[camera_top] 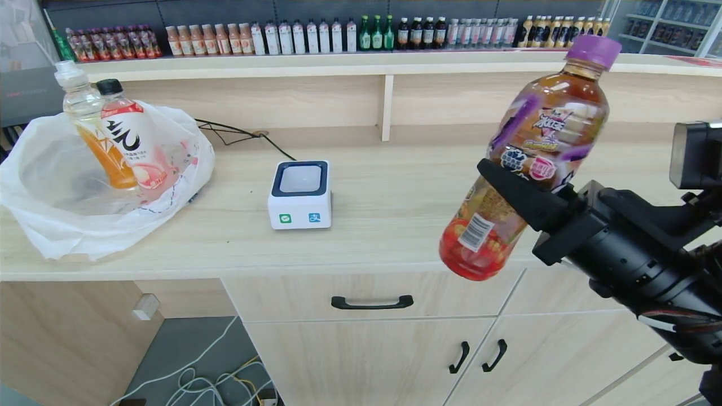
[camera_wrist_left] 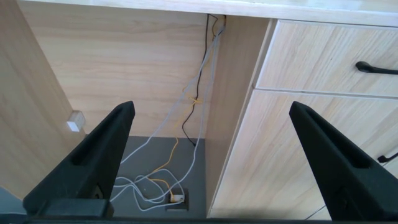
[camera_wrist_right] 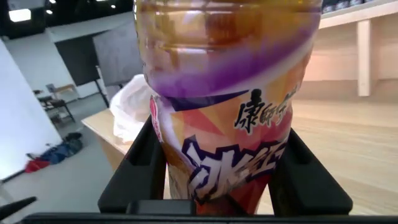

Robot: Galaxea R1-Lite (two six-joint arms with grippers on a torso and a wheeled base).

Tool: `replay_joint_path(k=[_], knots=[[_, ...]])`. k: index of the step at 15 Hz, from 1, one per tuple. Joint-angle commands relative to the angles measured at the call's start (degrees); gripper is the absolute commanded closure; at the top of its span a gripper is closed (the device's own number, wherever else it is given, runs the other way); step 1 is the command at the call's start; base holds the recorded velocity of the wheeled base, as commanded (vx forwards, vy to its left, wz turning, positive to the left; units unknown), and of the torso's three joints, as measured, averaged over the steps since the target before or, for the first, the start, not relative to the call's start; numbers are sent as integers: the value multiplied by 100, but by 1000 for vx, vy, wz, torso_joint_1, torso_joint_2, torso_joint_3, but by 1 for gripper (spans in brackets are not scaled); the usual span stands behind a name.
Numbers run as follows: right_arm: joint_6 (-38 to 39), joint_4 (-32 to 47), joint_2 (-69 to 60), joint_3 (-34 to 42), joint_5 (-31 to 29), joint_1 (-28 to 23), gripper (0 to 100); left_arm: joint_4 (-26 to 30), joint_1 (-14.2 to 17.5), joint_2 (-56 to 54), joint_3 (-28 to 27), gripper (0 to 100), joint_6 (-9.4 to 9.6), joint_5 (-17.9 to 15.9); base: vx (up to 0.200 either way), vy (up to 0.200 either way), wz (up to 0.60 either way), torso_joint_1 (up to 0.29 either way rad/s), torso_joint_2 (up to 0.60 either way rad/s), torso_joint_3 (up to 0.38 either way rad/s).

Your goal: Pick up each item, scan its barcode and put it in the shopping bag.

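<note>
Where the counter (camera_top: 395,192) runs left to right, a white scanner (camera_top: 300,194) sits near its middle, and the shopping bag (camera_top: 39,197) lies at the left end with an orange drink bottle (camera_top: 93,132) and a black-capped bottle (camera_top: 132,135) leaning inside. The right gripper (camera_top: 510,180) is clenched round the purple-capped bottle (camera_top: 550,118), held tilted in the air right of the scanner, above the counter's near edge. The left gripper (camera_wrist_left: 211,112) hangs with jaws spread wide, grasping nothing, low before the cabinet opening (camera_wrist_left: 124,74).

Matt light wood-grain counter (camera_top: 395,192), thin crinkled translucent plastic bag (camera_top: 39,220), glossy clear plastic bottle (camera_top: 550,135), smooth white plastic scanner (camera_top: 299,211), matt black drawer handle (camera_top: 372,303)
</note>
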Motion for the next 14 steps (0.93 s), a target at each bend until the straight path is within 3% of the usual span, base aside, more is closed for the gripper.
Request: replay_joint_path(k=[1, 5, 7, 9, 14], knots=[[-188, -14, -230, 245, -16, -281, 100, 0, 0, -2, 0, 0, 6, 9, 0, 0, 0, 0, 0, 0], [-1357, -14, -485, 606, -95, -993, 100, 0, 0, -2, 0, 0, -20, 9, 0, 0, 0, 0, 0, 0], [-1805, -14, -564, 650, -702, -975, 100, 0, 0, -2, 0, 0, -2, 0, 0, 0, 0, 0, 0, 0], [-1884, -14, -617, 588, -1299, -958, 100, 0, 0, -2, 0, 0, -2, 0, 0, 0, 0, 0, 0, 0], [-1875, -14, -511, 289, -1686, -1116, 100, 0, 0, -2, 0, 0, -2, 9, 0, 0, 0, 0, 0, 0]])
